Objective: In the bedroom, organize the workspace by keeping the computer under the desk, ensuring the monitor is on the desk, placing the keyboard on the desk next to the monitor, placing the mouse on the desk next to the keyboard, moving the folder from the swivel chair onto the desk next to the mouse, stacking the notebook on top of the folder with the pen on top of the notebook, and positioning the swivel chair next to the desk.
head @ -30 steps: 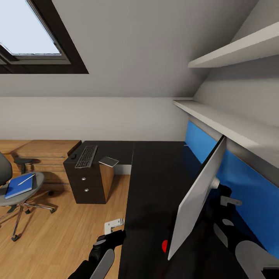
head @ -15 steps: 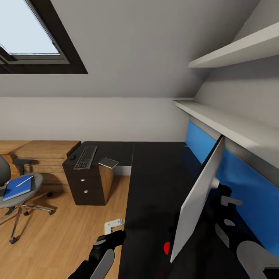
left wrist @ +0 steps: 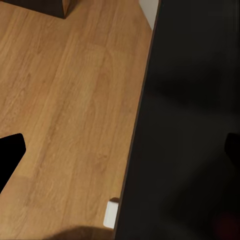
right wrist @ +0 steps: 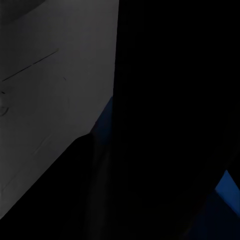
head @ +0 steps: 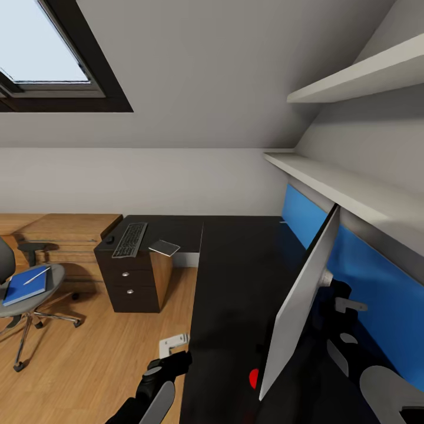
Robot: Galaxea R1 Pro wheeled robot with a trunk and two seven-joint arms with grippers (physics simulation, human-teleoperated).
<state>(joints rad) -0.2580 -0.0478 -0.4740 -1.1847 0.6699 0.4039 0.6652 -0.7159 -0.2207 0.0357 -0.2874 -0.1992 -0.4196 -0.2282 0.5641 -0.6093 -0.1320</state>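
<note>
Most of it is left, I'd say. Monitor (head: 300, 306) stands on the worktop (head: 235, 277), just beside the right arm; can't tell how those jaws are set. Keyboard (head: 130, 239) and mouse (head: 110, 239) sit far from both arms, well apart from the monitor. Folder (head: 25, 286) with pen (head: 36, 275) is on the swivel chair (head: 29, 294). Left jaws look released over the worktop edge.

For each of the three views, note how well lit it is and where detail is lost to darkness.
Head view: evenly daylit from the skylight, though the glossy black L-shaped desk swallows detail. Left wrist view: wooden floor bright, desk top nearly featureless black. Right wrist view: mostly black shadow; only a dim grey surface and patches of blue read.
</note>
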